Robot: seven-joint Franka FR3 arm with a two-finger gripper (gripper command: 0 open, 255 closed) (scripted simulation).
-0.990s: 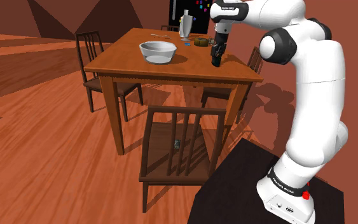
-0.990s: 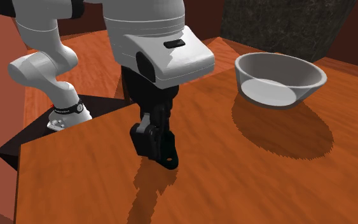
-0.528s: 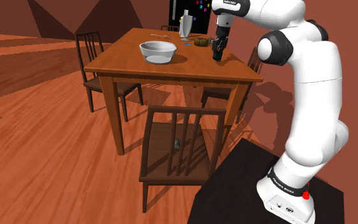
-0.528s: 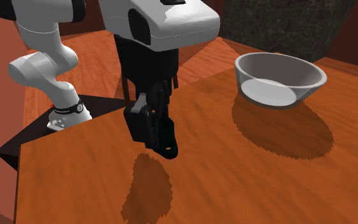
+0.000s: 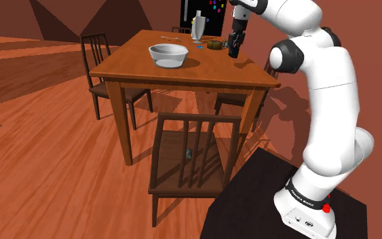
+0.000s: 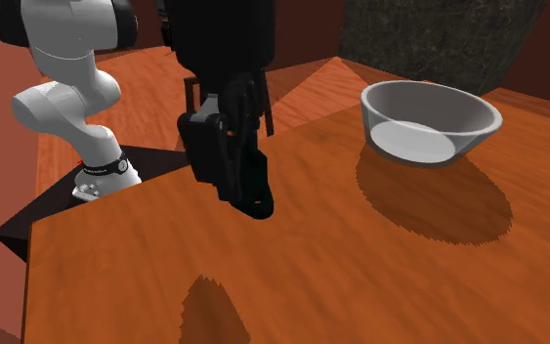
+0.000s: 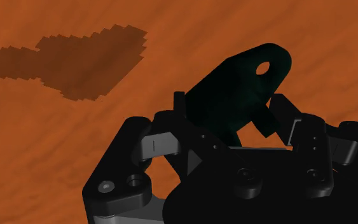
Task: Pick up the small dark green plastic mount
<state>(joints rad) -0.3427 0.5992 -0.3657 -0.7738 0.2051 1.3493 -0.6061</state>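
Dark green mount (image 7: 247,79) pinched between the gripper (image 7: 229,127) fingers, clear above the tabletop (image 6: 409,264); best raised straight up, slowly, with a firm grip.

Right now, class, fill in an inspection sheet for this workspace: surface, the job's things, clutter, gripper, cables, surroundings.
Surface: brown wooden table, with the gripper's shadow on it.
Job's things: dark green mount, clasped between the fingers and clear of the table.
Clutter: pale bowl; at the far end, a grey bottle-like thing and a small dark round thing.
Gripper: gripper shut on the mount, above the table.
Cables: nothing seen.
Surroundings: chairs at the table, wooden floor, reddish wall, black stand.
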